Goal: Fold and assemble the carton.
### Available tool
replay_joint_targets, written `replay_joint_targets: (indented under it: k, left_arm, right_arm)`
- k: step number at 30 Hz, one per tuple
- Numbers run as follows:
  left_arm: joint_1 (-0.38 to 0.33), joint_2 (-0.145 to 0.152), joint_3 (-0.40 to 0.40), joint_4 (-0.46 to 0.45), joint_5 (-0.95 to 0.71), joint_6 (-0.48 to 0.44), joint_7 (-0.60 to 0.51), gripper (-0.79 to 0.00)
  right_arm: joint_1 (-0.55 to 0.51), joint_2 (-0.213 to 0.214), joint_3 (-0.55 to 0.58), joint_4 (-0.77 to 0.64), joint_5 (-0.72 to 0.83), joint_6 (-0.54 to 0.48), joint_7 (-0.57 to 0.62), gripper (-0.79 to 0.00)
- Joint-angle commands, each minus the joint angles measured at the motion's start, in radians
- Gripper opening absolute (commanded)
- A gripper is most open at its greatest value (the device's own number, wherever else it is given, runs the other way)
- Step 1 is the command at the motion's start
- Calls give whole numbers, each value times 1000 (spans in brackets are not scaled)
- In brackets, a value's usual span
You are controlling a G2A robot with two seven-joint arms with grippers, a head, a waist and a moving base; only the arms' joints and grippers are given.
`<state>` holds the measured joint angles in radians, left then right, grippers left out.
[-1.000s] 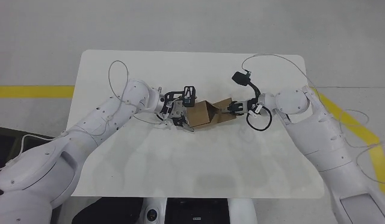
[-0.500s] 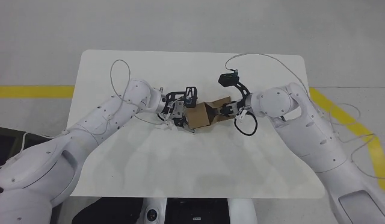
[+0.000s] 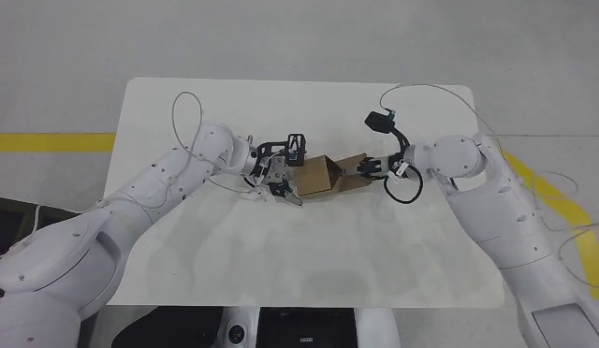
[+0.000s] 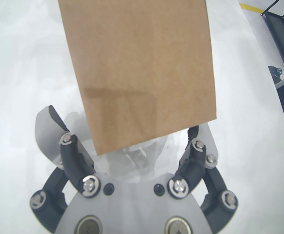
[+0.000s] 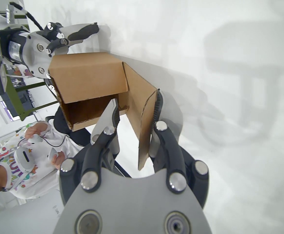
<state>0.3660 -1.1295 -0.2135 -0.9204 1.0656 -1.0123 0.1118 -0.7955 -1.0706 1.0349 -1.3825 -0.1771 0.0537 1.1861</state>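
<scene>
Item: carton (image 3: 323,175). Right gripper (image 5: 136,101), fingers spread astride the end flap (image 5: 142,122), is backing away from the carton. Left gripper (image 4: 122,120), fingers spread, is bracing its far end. Flap is likely staying unfolded.

The carton (image 4: 142,57): far flaps cropped at left wrist view's edge; underside hidden.

Likely a lab: yellow floor tape (image 3: 56,142) (and black shelving (image 4: 278,40)).

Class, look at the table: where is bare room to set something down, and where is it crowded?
Free: the wide patch between the carton and the near table edge, and the strip between carton and far edge. Crowded: the middle band, where left claw and right claw flank the carton.
</scene>
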Motion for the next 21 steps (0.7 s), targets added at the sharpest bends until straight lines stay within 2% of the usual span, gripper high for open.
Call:
replay_joint_targets:
  k: [1,10,18,21]
  left_arm:
    - [-2,0,3,2,-2,0,-1,0]
    - [-9,-3,17,4,-10,0,-1,0]
    - [-17,-3,14,14,-17,0,12,0]
    - [-15,-2,7,17,-19,0,24,0]
  right_arm:
    - [-20,0,32,15,118,-29,5,-517]
    - [-45,-4,63,97,332,-110,27,-514]
    - [-64,-7,74,152,437,-152,27,-496]
    - [-73,-4,90,158,458,-163,29,-465]
